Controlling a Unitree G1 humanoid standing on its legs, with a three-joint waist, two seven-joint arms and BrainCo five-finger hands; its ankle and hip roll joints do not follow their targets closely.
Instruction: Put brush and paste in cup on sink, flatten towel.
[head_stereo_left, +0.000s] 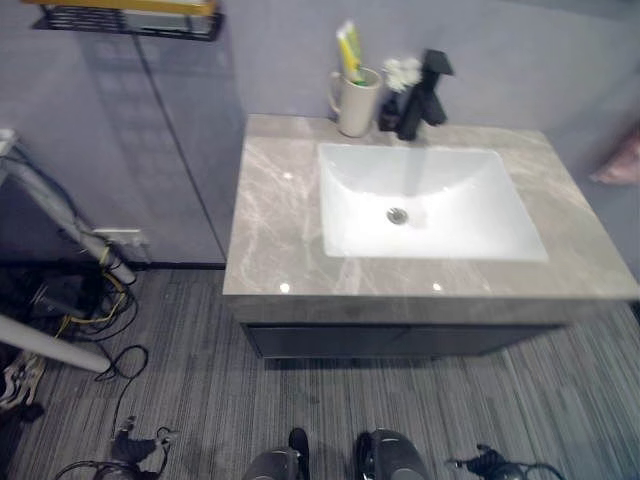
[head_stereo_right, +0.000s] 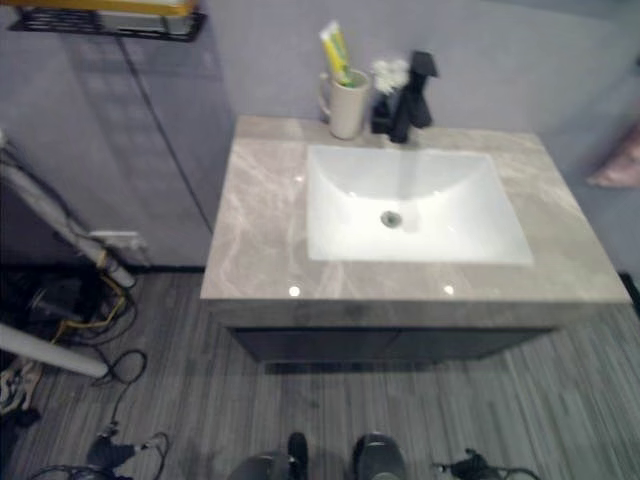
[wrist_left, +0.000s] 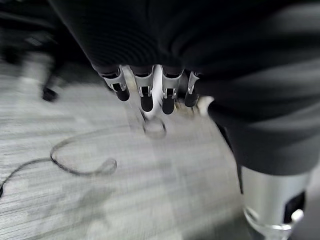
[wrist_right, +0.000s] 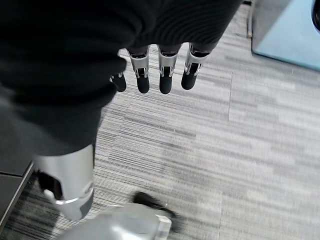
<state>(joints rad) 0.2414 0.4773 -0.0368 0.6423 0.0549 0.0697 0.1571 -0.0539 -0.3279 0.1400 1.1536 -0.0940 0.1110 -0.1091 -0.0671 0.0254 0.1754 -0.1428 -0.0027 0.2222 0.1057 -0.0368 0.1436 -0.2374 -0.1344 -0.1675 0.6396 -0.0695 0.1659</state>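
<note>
Paste (head_stereo_left: 348, 50) stands upright in the cup (head_stereo_left: 356, 101), upper centre of frame, while my left hand (wrist_left: 150, 92) and right hand (wrist_right: 162, 75) hang slack-fingered, empty, over floor.

My left hand (wrist_left: 150, 92) wears a dark ribbed cover; silver fingers with black rounded tips sit in a row. My right hand (wrist_right: 160, 70) matches: same dark ribbing, silver fingers (wrist_right: 165, 75), black tips, metal links showing.
</note>
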